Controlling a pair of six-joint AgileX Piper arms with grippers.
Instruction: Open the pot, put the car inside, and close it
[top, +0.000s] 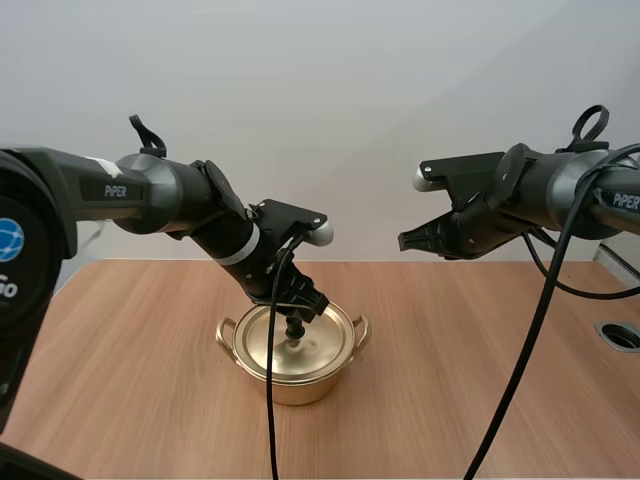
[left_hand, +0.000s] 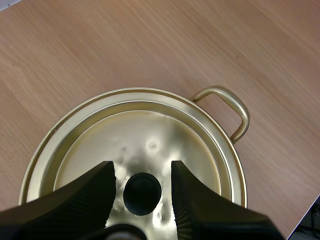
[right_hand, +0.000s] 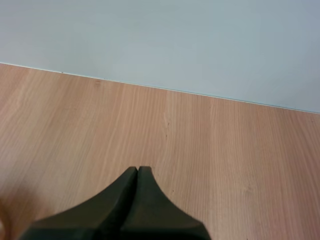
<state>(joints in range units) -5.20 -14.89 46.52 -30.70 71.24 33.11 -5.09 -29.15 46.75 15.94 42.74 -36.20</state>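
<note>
Directly beneath my left hand (left_hand: 141, 171) sits the black knob (left_hand: 142, 193) of the lid (left_hand: 150, 132). The hand is spread open, one ribbed finger on each side of the knob and neither pad touching it. The knob lies straight down the hand's line, centred in the gap, and I judge the coming move to be a retreat up and away, leaving the lid on the pot. The knob is round, so no turning of the wrist looks needed.

Past the fingers, the lid lies flat and seated all round on the brass-coloured pot (top: 290, 385), with one loop handle (left_hand: 231, 107) sticking out over the tabletop (top: 120, 340). The lid hides whatever is in the pot, so its contents cannot be told.

From above, the pot stands near the middle of the tabletop with the left hand right over it. The left arm is much the nearer one. Farther off, my right hand (top: 405, 240) hangs high in the air, well apart from the pot, its fingers pressed together on nothing.
</note>
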